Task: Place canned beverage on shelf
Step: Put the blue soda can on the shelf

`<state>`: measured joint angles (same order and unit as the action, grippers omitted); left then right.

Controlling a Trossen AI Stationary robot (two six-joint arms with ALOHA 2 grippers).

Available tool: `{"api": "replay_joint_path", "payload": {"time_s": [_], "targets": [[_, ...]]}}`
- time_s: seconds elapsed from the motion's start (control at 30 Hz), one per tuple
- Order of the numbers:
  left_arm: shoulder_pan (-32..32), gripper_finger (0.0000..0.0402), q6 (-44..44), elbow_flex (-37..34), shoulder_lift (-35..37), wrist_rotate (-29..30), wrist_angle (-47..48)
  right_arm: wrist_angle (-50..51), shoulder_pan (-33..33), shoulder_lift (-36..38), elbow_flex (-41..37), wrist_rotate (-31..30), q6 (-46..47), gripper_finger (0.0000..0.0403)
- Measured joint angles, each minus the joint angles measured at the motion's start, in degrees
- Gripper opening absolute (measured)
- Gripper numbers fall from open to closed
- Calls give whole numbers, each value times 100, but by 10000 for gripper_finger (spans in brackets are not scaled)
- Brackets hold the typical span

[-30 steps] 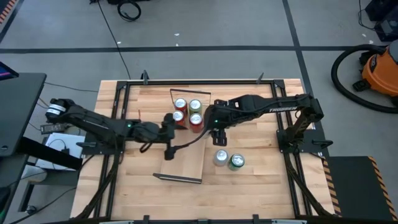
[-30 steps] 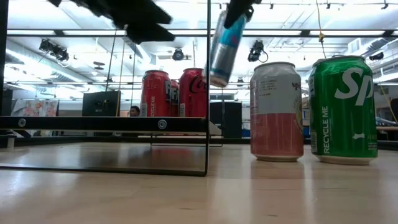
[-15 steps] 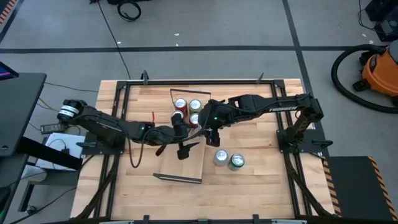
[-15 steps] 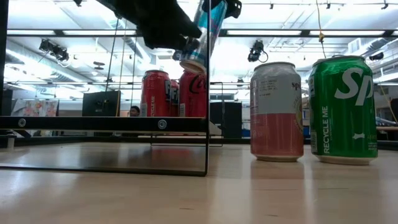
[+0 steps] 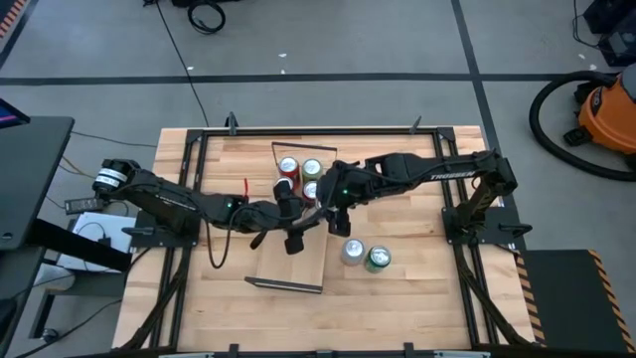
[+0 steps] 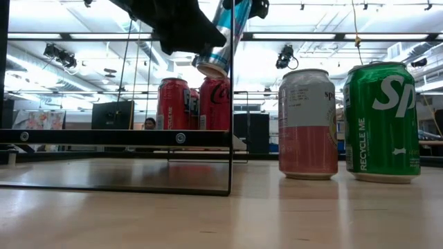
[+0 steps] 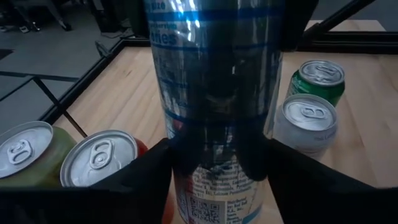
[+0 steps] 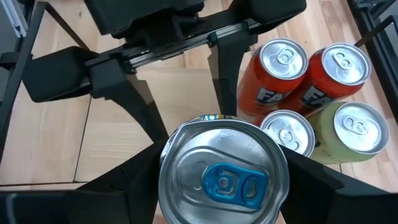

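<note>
the slim silver-and-blue beverage can [image 6: 223, 38] is hanging tilted in the air above the long narrow light-wood shelf with thin dark metal rod frames [image 5: 298, 261], near the cluster of red, orange and green cans [image 5: 300, 179] already standing at its far end. the right gripper [image 8: 221, 180] is grasping the can near its top, its dark fingers [image 8: 121, 186] clenched on both sides of the lid. the left gripper [image 7: 217, 158] is framing the can's lower body, its fingers [image 7: 134, 177] close against the wall; i cannot tell whether they are actually pressing.

this looks like a hand-over in mid-air. to do it well, the left fingers should be closing squarely on the can's body before the right ones are letting go, with the can being brought upright. setting it down should be aiming at the bare wood beside the standing cans, clear of them. the pink-and-white can [image 6: 308, 124] and the green can [image 6: 382, 122] are waiting on the desk [image 6: 277, 214].
</note>
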<state>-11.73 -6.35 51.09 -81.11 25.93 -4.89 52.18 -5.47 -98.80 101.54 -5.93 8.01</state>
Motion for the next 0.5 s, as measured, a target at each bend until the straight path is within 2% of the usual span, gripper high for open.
{"api": "replay_joint_path", "payload": {"time_s": [0.1,0.27,0.5], "targets": [[0,217,0,0,3,-2,21,-4,-35,-2,0,-5,0,266],[-2,218,28,0,6,-4,25,-16,-84,-2,0,-20,-1,268],[-15,219,101,0,3,-13,121,-36,-99,56,0,63,-20,312]]}}
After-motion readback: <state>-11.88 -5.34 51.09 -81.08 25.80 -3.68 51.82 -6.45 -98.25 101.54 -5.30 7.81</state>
